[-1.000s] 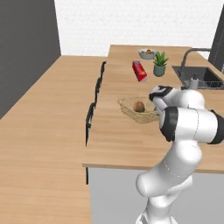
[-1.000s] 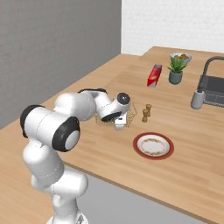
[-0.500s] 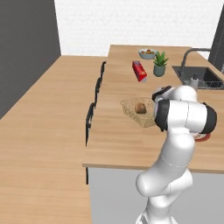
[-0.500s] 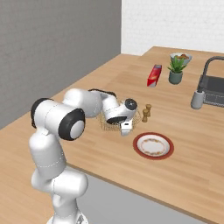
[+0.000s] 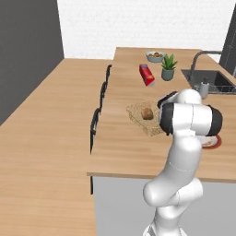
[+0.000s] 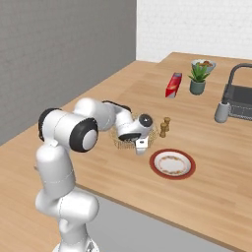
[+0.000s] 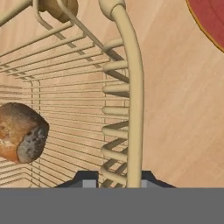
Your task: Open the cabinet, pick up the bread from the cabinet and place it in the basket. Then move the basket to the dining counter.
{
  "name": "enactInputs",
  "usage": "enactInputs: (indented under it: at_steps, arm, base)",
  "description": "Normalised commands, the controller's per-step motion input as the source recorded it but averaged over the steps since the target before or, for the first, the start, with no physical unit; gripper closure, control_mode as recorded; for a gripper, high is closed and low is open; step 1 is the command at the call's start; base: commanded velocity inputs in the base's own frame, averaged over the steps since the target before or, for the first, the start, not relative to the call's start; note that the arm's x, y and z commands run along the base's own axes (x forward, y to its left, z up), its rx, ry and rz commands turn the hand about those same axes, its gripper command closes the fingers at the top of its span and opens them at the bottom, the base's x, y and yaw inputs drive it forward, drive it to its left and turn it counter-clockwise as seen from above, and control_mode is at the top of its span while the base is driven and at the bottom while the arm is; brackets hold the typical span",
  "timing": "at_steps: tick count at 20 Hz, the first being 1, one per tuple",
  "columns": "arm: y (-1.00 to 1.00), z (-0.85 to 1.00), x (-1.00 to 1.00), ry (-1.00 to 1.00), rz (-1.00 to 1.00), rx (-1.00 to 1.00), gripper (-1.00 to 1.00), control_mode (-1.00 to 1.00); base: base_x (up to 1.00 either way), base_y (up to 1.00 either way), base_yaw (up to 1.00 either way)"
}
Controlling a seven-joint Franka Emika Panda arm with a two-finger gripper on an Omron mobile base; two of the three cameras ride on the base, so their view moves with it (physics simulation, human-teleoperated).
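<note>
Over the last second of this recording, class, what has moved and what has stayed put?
The arm shifted slightly, carrying the basket with it only a little way across the dining counter towards the red plate. The gripper stayed shut on the basket's rim, and the bread stayed inside. The plate, red box, potted plant and bowl did not move.

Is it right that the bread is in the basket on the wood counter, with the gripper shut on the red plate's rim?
Not quite. The gripper is shut on the basket's rim, not the red plate, which lies untouched beside it. The hand view shows the rim running between the fingertips. The bread does sit in the basket on the wood counter.
</note>
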Motion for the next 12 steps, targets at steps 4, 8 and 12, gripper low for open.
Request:
enactInputs:
  at_steps: [4, 8, 12]
  arm:
    - [0.23, -0.43, 0.50, 0.13, 0.00, -0.05, 1.00, -1.00]
    - [0.16, -0.56, 0.51, 0.17, 0.00, -0.04, 1.00, -1.00]
    - [0.02, -0.48, 0.38, 0.16, 0.00, 0.00, 1.00, -1.00]
  base:
    - [0.00, 0.00, 0.00]
    - [0.00, 0.00, 0.00]
    - [0.00, 0.00, 0.00]
